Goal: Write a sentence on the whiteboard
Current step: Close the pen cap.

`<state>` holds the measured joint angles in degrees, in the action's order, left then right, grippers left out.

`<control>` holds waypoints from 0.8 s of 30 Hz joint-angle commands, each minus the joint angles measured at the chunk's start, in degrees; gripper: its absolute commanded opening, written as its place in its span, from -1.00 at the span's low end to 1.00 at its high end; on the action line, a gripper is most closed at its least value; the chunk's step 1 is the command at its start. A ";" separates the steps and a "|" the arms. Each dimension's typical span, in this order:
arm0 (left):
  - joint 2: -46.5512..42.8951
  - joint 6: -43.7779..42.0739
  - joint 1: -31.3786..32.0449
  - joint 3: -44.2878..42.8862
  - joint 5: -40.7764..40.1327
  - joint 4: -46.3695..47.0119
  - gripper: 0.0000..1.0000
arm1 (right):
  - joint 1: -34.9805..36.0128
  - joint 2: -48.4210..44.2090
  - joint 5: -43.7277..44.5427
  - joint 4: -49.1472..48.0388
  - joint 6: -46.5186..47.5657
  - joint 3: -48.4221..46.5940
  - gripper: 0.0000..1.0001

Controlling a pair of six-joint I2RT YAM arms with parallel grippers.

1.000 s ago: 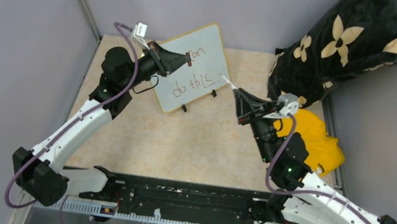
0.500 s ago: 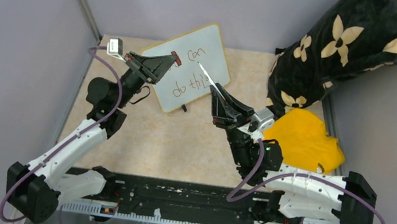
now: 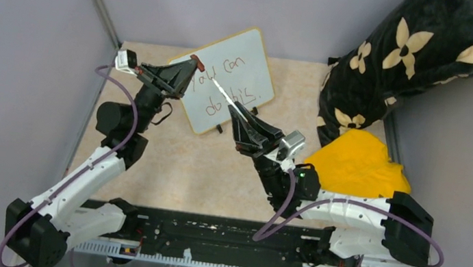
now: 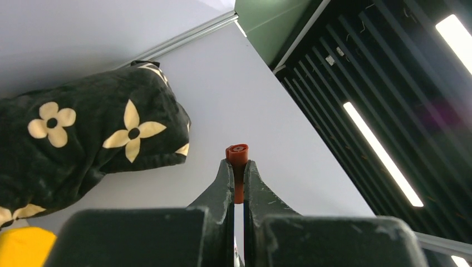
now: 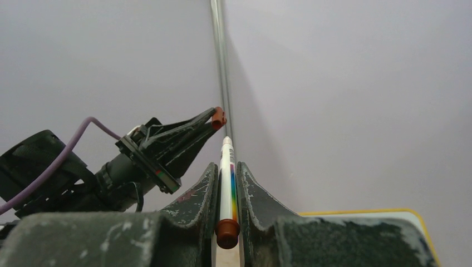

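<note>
- Currently, the small rectangular whiteboard with rounded corners and a thin yellow-tan frame [image 3: 253,51] stands at the far centre of the beige speckled table [image 3: 174,167], turned at an angle.
- Its small black feet show along its near edge.
- The dark handwritten sentence [image 3: 234,69] fills the board in two lines, reading "you can" and "do this".
- The left gripper [image 3: 192,64] is at the far left corner of the board, its jaws clamped on a small red-brown marker cap [image 3: 197,62].
- In the left wrist view, the cap [image 4: 237,158] protrudes from between the closed fingertips of the left gripper [image 4: 238,172].
- The right gripper [image 3: 236,111] is at the near side of the board, its jaws closed on a white marker with a rainbow stripe [image 3: 222,93].
- The marker's far end lies over the board at the first line of writing; contact with the surface cannot be determined.
- In the right wrist view, the marker [image 5: 226,183] sits lengthwise between the fingers of the right gripper [image 5: 225,169], its red-brown end nearest the camera.
- A black plush pillow with cream flower shapes [image 3: 424,48] lies at the far right.
- A yellow cloth [image 3: 360,167] lies just near of the pillow, at the right edge of the table.
</note>
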<state>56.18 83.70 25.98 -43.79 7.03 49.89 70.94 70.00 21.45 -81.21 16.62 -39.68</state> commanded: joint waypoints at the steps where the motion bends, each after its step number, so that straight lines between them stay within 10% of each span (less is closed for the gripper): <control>1: 0.32 4.22 -0.29 0.40 -0.61 3.04 -1.00 | 0.58 0.97 -2.75 -4.14 -0.16 -4.30 -1.00; 24: 0.35 4.40 -0.23 0.66 0.66 3.76 -1.00 | 0.65 2.71 -3.00 -1.06 -2.08 -6.50 -1.00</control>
<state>56.62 87.44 25.98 -43.11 7.05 50.81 71.11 72.20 19.14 -80.93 15.79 -42.81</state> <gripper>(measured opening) 0.027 0.123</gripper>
